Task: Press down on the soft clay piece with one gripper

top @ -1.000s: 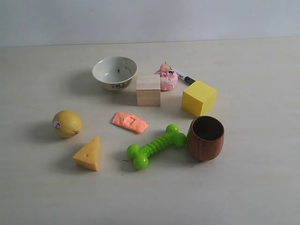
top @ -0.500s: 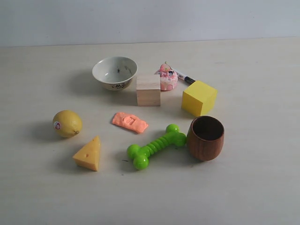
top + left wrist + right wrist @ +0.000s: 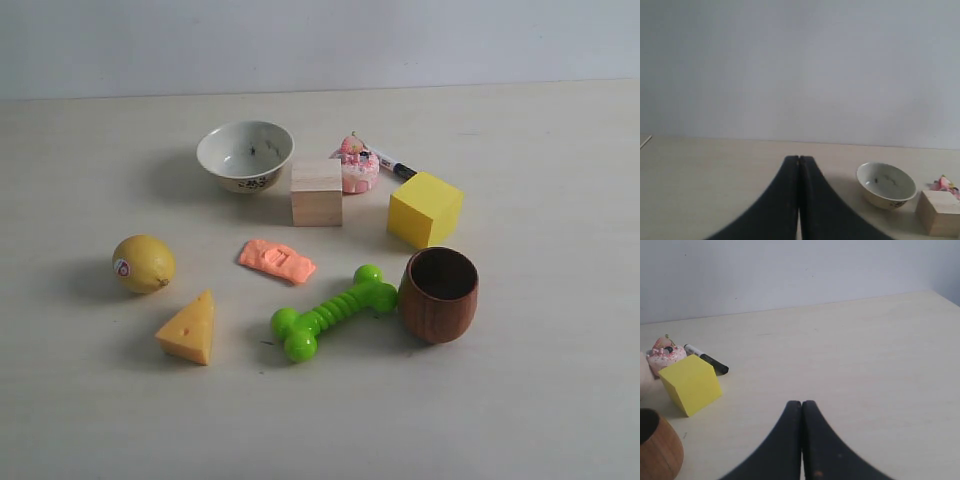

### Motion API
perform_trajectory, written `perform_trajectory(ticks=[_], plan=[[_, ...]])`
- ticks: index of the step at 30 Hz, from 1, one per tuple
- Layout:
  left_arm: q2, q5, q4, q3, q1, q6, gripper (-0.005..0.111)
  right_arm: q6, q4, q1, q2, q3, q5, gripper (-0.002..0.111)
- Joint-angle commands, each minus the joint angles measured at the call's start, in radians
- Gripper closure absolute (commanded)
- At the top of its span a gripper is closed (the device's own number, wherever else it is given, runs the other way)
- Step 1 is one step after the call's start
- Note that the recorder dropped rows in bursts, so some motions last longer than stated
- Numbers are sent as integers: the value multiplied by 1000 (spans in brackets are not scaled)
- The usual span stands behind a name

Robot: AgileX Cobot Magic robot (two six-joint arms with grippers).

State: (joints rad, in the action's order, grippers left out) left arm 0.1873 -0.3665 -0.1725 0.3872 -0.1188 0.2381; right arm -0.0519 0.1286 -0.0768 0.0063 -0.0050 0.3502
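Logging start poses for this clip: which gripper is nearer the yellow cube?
Right, most likely. The right gripper has the yellow cube just ahead, off to one side. The left gripper faces the bowl and wooden block; the cube is outside its view.

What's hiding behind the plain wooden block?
A small pink toy cake sits behind the light wooden cube, with a black-and-white marker pen past it. The cube covers part of the cake.
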Motion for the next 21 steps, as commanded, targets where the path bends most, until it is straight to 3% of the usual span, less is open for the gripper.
perform_trajectory(ticks=[1, 8, 21], plan=[[-91, 19, 63, -110, 39, 7, 107, 1, 0, -4, -6, 5, -7, 108], [-180, 19, 79, -228, 39, 4, 107, 1, 0, -4, -6, 5, -7, 108], [-187, 23, 75, -345, 39, -1, 107, 1, 0, -4, -6, 5, -7, 108]])
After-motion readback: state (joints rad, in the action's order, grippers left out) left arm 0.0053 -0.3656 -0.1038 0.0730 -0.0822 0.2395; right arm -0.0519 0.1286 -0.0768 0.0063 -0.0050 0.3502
